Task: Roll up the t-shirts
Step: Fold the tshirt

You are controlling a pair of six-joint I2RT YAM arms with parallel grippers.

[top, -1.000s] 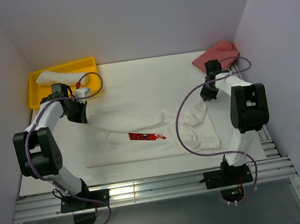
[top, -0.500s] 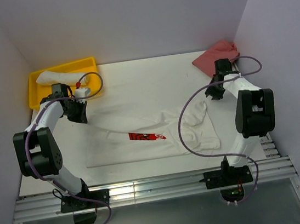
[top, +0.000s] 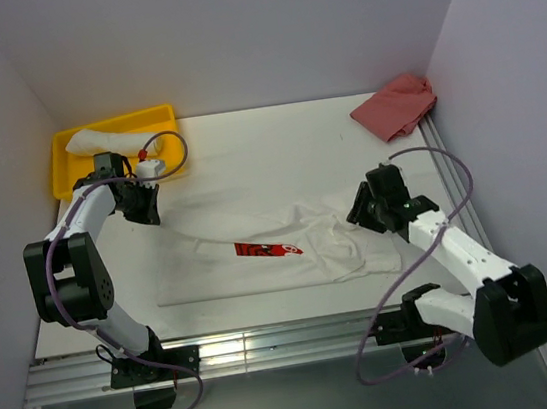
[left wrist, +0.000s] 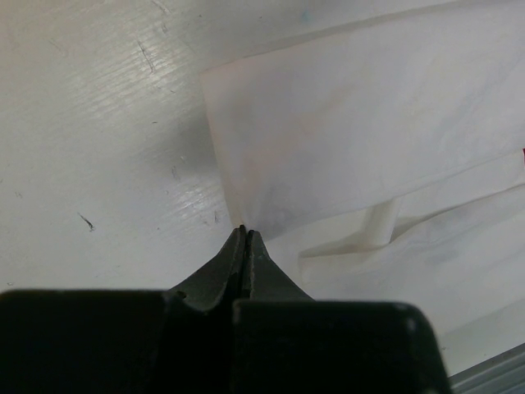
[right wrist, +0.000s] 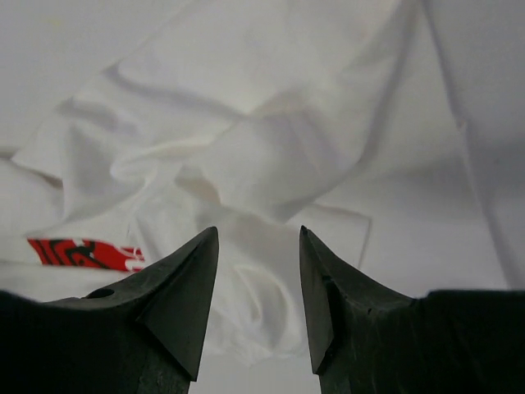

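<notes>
White bench (top: 267, 155). T-shirt (top: 262, 271) with red print lies spread from left gripper (top: 152, 218) to under right gripper (top: 359, 209). Yellow tray (top: 163, 118) sits just behind left gripper. Red cloth (top: 397, 106) lies well beyond right gripper.

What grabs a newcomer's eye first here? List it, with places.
A white t-shirt with a red print lies mid-table, its right side bunched. The left pincer is shut on its left corner; the right pincer hovers open over the bunch. A yellow tray at far left holds a rolled shirt.

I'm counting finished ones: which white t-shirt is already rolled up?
The white t-shirt in the yellow tray, far left: it is a compact roll. The t-shirt with the red print lies spread out on the table.
</notes>
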